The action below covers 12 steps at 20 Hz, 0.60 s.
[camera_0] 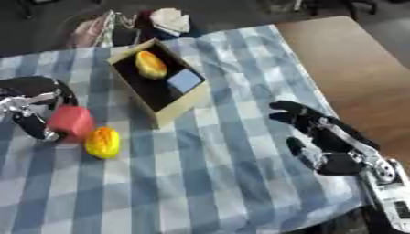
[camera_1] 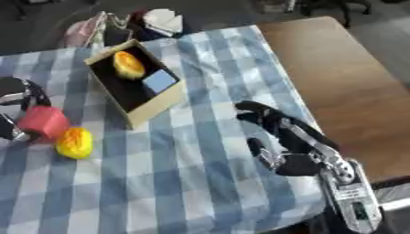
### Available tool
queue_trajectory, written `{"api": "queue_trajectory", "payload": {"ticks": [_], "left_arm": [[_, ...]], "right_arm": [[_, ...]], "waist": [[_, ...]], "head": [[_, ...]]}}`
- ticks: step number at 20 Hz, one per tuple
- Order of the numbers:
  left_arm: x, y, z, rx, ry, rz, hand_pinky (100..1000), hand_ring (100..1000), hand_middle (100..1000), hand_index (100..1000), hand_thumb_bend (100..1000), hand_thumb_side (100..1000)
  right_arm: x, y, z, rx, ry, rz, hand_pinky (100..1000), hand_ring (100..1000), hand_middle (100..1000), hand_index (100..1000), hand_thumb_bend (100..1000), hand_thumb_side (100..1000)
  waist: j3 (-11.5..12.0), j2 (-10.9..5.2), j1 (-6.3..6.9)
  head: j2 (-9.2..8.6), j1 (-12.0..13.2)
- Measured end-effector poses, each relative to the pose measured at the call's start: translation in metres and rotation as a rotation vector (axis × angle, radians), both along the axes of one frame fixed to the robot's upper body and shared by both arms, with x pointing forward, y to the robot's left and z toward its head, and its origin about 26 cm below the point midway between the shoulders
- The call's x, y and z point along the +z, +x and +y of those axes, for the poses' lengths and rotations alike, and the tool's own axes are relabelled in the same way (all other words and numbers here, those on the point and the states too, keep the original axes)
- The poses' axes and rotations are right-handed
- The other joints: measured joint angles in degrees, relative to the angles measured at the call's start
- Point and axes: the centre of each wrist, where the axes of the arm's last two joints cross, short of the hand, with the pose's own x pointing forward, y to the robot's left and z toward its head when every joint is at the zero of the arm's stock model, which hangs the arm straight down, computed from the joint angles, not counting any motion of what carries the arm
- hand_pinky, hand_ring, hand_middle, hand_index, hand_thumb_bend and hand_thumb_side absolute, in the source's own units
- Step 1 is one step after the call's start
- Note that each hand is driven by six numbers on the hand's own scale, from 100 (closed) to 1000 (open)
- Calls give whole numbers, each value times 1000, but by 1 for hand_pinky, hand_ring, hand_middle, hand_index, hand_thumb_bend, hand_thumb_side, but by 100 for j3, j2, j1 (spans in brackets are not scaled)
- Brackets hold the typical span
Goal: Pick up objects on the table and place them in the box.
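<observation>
An open cardboard box (camera_0: 178,108) with a dark inside stands at the back centre of the checked cloth. Inside it lie a yellow-orange fruit (camera_0: 150,65) and a pale blue block (camera_0: 185,80). At the left, a red cube (camera_0: 72,122) sits between the thumb and fingers of my left hand (camera_0: 32,106), which curl round it. A yellow-orange fruit (camera_0: 102,142) lies on the cloth just right of the cube. My right hand (camera_0: 320,137) rests open at the lower right, holding nothing.
The blue-and-white checked cloth (camera_0: 208,183) covers most of a brown wooden table (camera_0: 352,64), bare at the right. Bags and white crumpled things (camera_0: 169,20) lie beyond the table's far edge.
</observation>
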Motion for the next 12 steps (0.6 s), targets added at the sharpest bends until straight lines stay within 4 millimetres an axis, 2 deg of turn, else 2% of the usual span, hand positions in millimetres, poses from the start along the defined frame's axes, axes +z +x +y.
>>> {"api": "queue_trajectory", "payload": {"ticks": [3, 9, 12], "left_arm": [[18, -1, -12, -46, -32, -69, 636, 502, 469, 630, 376, 110], [80, 0, -42, -142, -55, -260, 661, 524, 484, 647, 390, 104], [92, 5, -62, -191, -71, -322, 672, 534, 492, 655, 393, 101]], "right_arm": [[0, 0, 0, -1, 0, 1, 1000, 931, 961, 1000, 100, 356], [0, 0, 0, -1, 0, 1, 1000, 931, 961, 1000, 100, 355], [0, 0, 0, 0, 0, 2, 1000, 931, 961, 1000, 100, 356]], "waist": [[3, 0, 0], [-29, -4, 0], [-73, -4, 0]], "head": [[0, -23], [0, -33], [0, -16]]}}
